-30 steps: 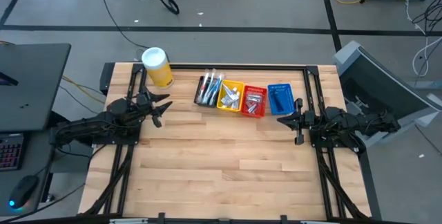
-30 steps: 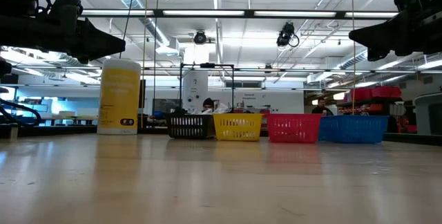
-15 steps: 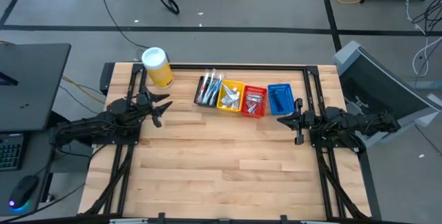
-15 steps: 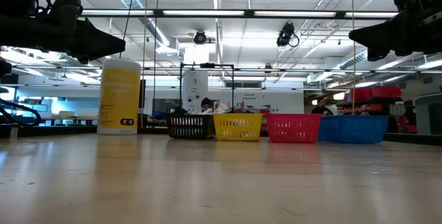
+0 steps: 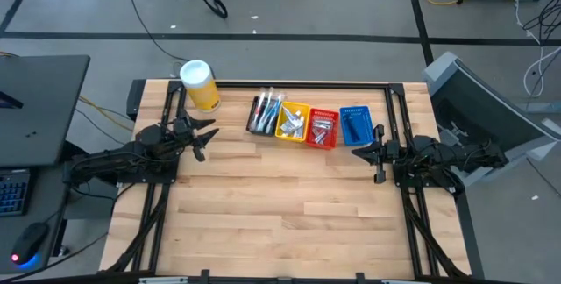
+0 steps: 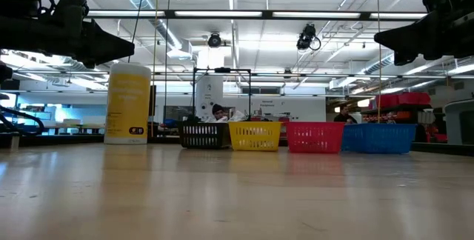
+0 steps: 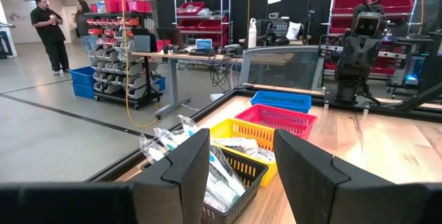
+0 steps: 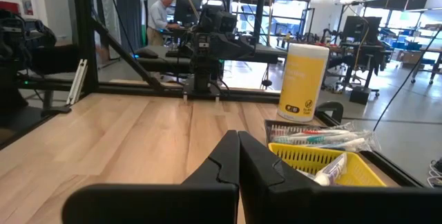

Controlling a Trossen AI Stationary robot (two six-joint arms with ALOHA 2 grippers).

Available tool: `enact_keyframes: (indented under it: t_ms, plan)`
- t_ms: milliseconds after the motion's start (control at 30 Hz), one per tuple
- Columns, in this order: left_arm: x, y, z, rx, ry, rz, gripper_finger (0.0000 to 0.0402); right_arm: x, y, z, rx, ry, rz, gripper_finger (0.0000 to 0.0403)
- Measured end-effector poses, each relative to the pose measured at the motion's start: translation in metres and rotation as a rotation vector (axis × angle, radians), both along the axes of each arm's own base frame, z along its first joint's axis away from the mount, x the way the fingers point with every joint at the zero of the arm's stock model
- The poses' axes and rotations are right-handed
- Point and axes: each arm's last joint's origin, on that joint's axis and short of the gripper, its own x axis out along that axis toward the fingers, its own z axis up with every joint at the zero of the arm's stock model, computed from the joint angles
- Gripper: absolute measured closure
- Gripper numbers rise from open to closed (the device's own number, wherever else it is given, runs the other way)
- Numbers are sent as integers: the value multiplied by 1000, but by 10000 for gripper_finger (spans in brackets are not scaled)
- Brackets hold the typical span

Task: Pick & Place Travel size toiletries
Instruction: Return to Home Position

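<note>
From above, the travel size toiletries (image 5: 294,123) are seen lying inside four little baskets lined up by the far edge of the worktop (image 5: 280,218). In the low view only the walls are seen, of the black basket (image 6: 202,135), yellow basket (image 6: 255,135), red basket (image 6: 314,137) and blue basket (image 6: 378,138); what is inside is hidden. The left end effector (image 7: 240,135) is shown partly open and empty by its own wrist view, and it is held above the left side, near the yellow canister (image 5: 199,85). The right end effector (image 8: 238,156) is shown pressed shut with nothing in it, above the right side, near the blue basket. Nothing on the worktop has been moved since a second ago, and both arms are found in the same spots. Open wood is seen between the arms and across the whole near half.
</note>
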Motion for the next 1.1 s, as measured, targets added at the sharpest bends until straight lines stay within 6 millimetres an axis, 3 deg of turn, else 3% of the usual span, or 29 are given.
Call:
enact_keyframes:
  t_ms: [567,1100]
  plan:
    - [0,0,0,0,0,-4,232,0,0,0,0,0,0,402]
    - [4,-17,0,0,0,-171,232,0,0,0,0,0,0,402]
